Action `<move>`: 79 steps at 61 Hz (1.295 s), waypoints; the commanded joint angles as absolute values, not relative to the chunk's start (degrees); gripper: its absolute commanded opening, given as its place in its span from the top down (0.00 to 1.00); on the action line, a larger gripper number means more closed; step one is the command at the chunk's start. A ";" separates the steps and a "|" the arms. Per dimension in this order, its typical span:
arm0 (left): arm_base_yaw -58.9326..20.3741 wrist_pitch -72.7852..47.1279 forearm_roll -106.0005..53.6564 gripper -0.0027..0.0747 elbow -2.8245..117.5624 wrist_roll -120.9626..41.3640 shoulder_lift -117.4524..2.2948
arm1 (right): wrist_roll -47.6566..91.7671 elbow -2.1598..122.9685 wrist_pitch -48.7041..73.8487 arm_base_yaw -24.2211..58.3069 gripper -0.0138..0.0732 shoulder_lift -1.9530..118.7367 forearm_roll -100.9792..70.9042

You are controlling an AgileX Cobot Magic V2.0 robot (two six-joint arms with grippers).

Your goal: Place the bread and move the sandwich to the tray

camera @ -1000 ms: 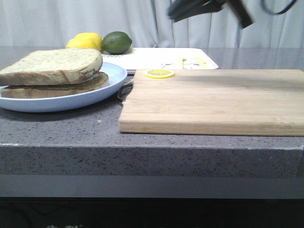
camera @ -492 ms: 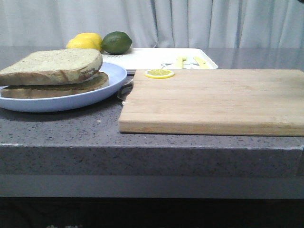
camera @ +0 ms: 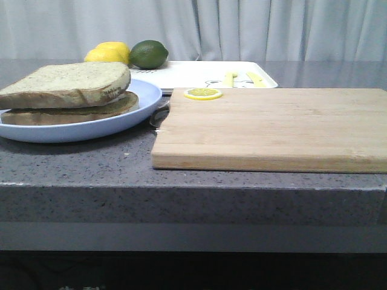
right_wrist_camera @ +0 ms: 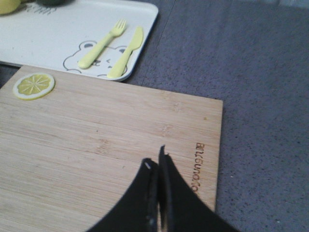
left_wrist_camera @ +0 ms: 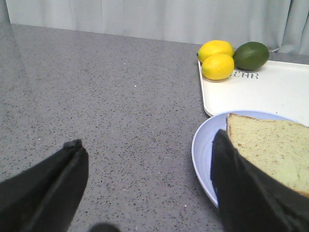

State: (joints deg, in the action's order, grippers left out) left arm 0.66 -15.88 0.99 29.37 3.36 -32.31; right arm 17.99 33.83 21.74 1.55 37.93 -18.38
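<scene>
Front view: sandwich on blue plate, left of cutting board; tray behind. Left gripper jaws apart; right gripper jaws together, empty.

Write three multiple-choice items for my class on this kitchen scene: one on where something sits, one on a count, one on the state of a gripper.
1. Where does the lemon slice lie?
A. on the blue plate
B. on a corner of the cutting board
C. on the tray

2. How many whole yellow lemons sit by the lime?
A. one
B. two
C. three

3. How does the right gripper stand?
A. shut, holding nothing
B. wide open
C. shut on the bread

Answers: 1 B, the slice rests on the board's corner nearest the tray. 2 B, the left wrist view shows two lemons side by side. 3 A, its fingertips meet over bare board.
</scene>
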 commanded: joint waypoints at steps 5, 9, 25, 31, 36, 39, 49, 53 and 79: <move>0.45 -11.20 0.97 0.30 31.44 3.84 -32.64 | 18.82 27.46 13.08 1.27 0.93 25.66 -18.66; 0.45 -11.20 0.97 0.30 31.44 3.84 -32.64 | 18.82 24.83 13.21 1.27 0.93 21.46 -18.66; 0.45 -11.20 0.97 0.30 31.44 3.84 -32.64 | 18.82 21.24 14.38 1.27 0.93 12.67 -18.71; 0.45 -11.20 0.97 0.30 31.44 3.84 -32.64 | 18.82 21.24 14.02 1.27 0.93 12.60 -18.90; 0.45 -11.20 0.97 0.30 31.44 3.84 -32.64 | 18.82 21.24 14.14 1.27 0.93 12.60 -19.03; 0.45 -11.20 0.97 0.30 31.44 3.84 -32.64 | 18.82 21.24 14.30 1.27 0.93 12.60 -19.03; 0.45 -11.20 0.97 0.30 31.44 3.84 -32.64 | 18.82 21.24 14.39 1.27 0.93 12.60 -19.03; 0.45 -11.20 0.97 0.30 31.44 3.84 -32.64 | 18.82 21.24 14.39 1.27 0.93 12.60 -19.03; 0.45 -23.46 -4.89 0.30 41.51 3.21 -47.44 | 18.82 21.24 14.41 1.27 0.93 12.60 -19.03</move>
State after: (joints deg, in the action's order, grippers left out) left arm 0.66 -23.88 -4.17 36.17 3.40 -42.64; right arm 18.25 19.79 18.82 1.55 12.19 -18.48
